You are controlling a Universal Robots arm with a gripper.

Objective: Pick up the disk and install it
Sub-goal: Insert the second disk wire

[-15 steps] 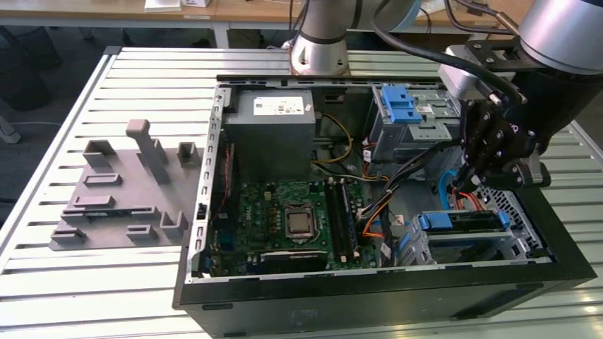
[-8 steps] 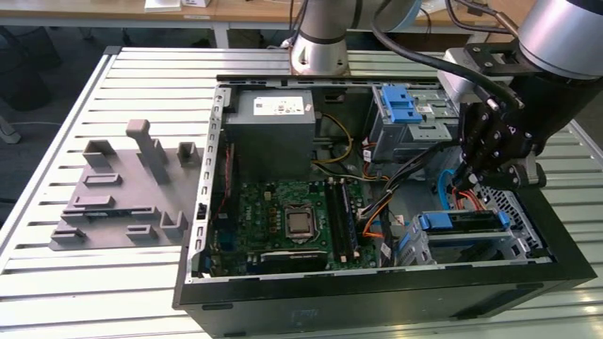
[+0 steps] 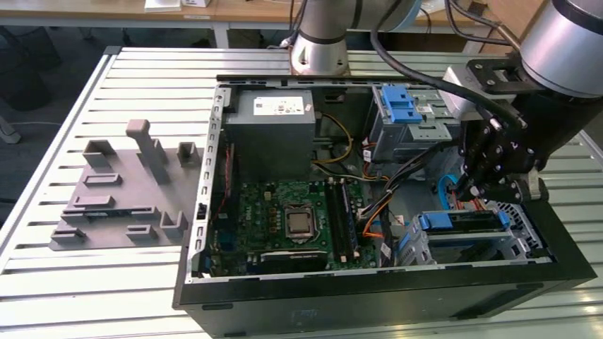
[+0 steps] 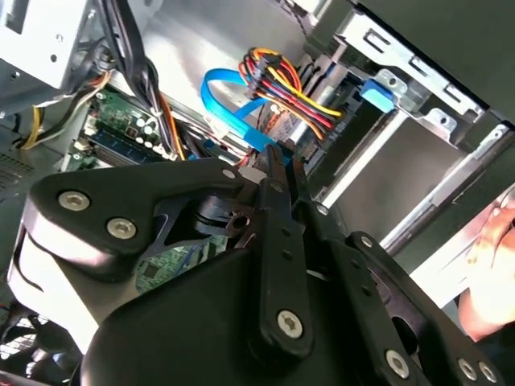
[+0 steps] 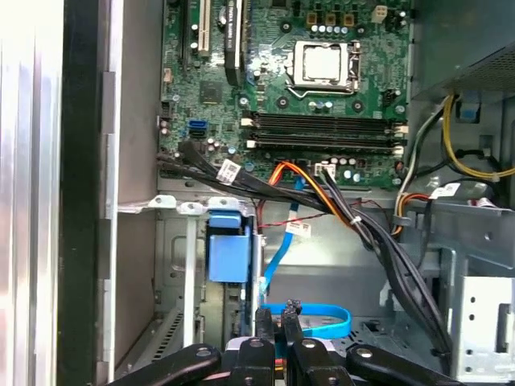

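The disk (image 3: pixel 468 224) lies flat in the lower drive cage at the front corner of the open computer case, on the exterior view's right, its blue carrier (image 3: pixel 438 220) facing the motherboard. That carrier's blue tab (image 5: pixel 228 245) also appears in the first wrist view, and its blue tab (image 4: pixel 376 94) in the second wrist view. My gripper (image 3: pixel 478 192) hangs beside the disk's cage, inside the case. Its black fingers (image 5: pixel 262 323) stand close together with what looks like the blue flat cable between them, and in the second wrist view the gripper (image 4: pixel 275 161) points at the cable bundle beside the cage.
A blue flat cable (image 5: pixel 312 323) and a bundle of coloured wires (image 4: pixel 278 76) run beside the gripper. The green motherboard (image 3: pixel 282 219), a grey power supply box (image 3: pixel 273 131) and an upper cage with a blue latch (image 3: pixel 403 106) fill the case. A grey fixture plate (image 3: pixel 118 194) lies on the slatted table.
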